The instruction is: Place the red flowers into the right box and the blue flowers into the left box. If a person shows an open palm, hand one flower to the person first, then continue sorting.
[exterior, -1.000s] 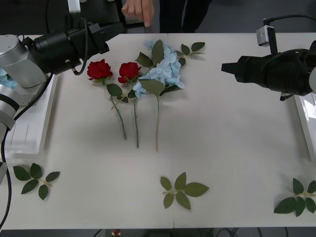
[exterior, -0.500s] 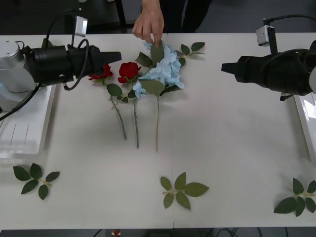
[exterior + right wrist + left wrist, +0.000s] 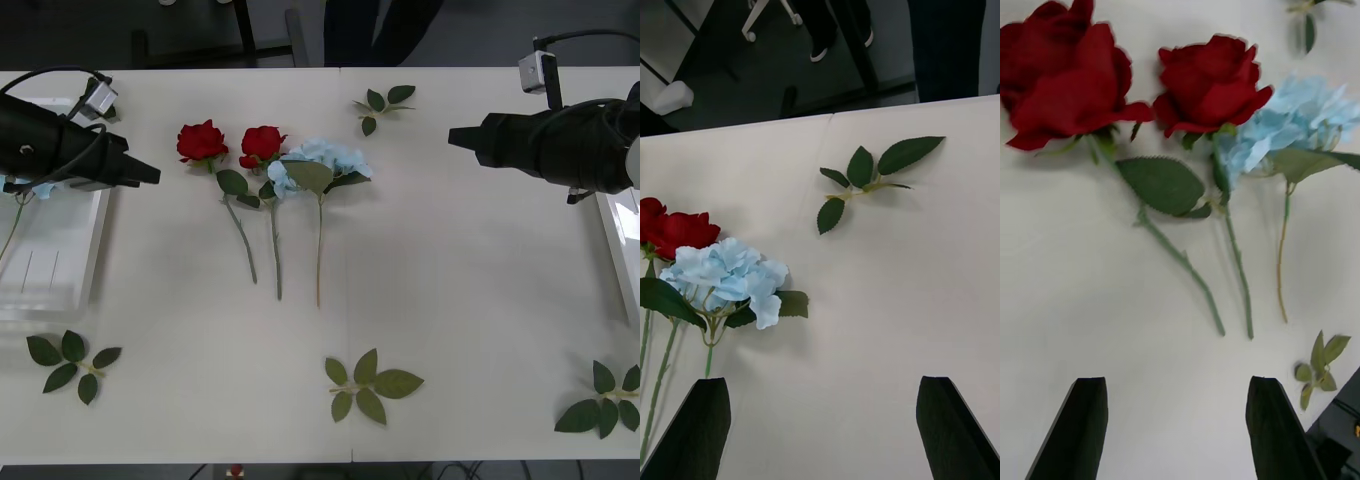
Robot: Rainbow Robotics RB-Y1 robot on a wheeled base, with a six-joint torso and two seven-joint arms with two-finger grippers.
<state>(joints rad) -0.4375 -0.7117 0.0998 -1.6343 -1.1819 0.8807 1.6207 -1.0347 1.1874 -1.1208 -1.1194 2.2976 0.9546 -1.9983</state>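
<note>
two red flowers [image 3: 203,141] lie side by side at the far middle of the table [image 3: 470,300], heads away from the robot, stems trailing toward it, with one blue flower [image 3: 322,163] touching the right-hand rose. a moment ago the blue cluster was larger and a person's hand reached into it from the far edge; now that hand is gone and only one hydrangea head is left, so one blue flower seems to have been taken by the person.

the left gripper [image 3: 150,175] has swung back from over the roses and now hangs above the table between the left box [image 3: 60,262] and the roses, fingers spread and holding nothing. a pale blue bloom and stem show at that box's far edge. the right gripper [image 3: 456,136] hovers unchanged near the right box [image 3: 618,250], fingers apart and empty.

likely next: sorting resumes with the remaining roses and hydrangea.
</note>
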